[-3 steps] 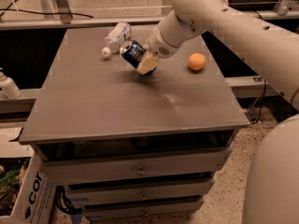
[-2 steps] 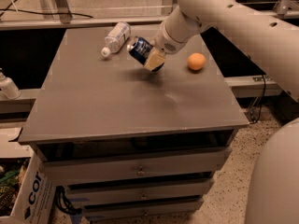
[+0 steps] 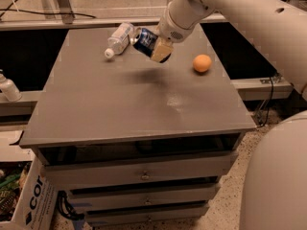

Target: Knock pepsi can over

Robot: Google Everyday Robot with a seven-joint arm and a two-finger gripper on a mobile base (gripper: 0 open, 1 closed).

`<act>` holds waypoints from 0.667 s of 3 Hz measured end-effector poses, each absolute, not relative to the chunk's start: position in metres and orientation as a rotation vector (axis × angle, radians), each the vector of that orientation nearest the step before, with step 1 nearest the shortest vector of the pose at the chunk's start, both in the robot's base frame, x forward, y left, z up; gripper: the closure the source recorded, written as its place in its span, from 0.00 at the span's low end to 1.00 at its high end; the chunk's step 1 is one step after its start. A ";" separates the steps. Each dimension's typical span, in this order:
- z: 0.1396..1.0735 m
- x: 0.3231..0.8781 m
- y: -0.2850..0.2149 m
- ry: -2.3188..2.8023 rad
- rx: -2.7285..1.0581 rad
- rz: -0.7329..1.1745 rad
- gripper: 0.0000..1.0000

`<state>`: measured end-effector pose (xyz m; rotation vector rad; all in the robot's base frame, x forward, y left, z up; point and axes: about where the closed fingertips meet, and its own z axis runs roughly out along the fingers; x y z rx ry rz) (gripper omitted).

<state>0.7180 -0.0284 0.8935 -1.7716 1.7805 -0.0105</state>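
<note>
At the far left, off the grey flat-topped cabinet surface [image 3: 120, 109], I see a brown cardboard box with dark lettering [image 3: 29, 202] on the floor; it plays no part here. At the far left part of the surface, a clear plastic bottle with a white cap [image 3: 119, 38] lies on its side, cap toward me. Just to its right is the small dark blue metal pepsi can [image 3: 144, 39] with light markings. It is tilted well off upright and seems to hang above the surface, since a dark shadow [image 3: 148, 74] sits on the grey top nearer to me than the can.

The pincer [image 3: 160, 51] is at the can's right side, and its beige fingers look clamped on the can. The white arm [image 3: 230, 8] reaches in from the far right. Further right, well apart from the can, a round orange fruit [image 3: 202, 63] rests on the surface.

I judge the tipping step is in hand: the can is gripped and leaning, but not yet lying on the surface. The next move, as I see it, calls for lowering it on its side, letting go, and drawing away to the right. I must also keep it off the bottle, which is very close on the left.
</note>
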 end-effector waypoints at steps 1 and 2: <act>0.884 0.710 -0.022 1.758 -1.951 0.019 1.00; 0.867 0.695 -0.020 1.729 -2.175 0.044 1.00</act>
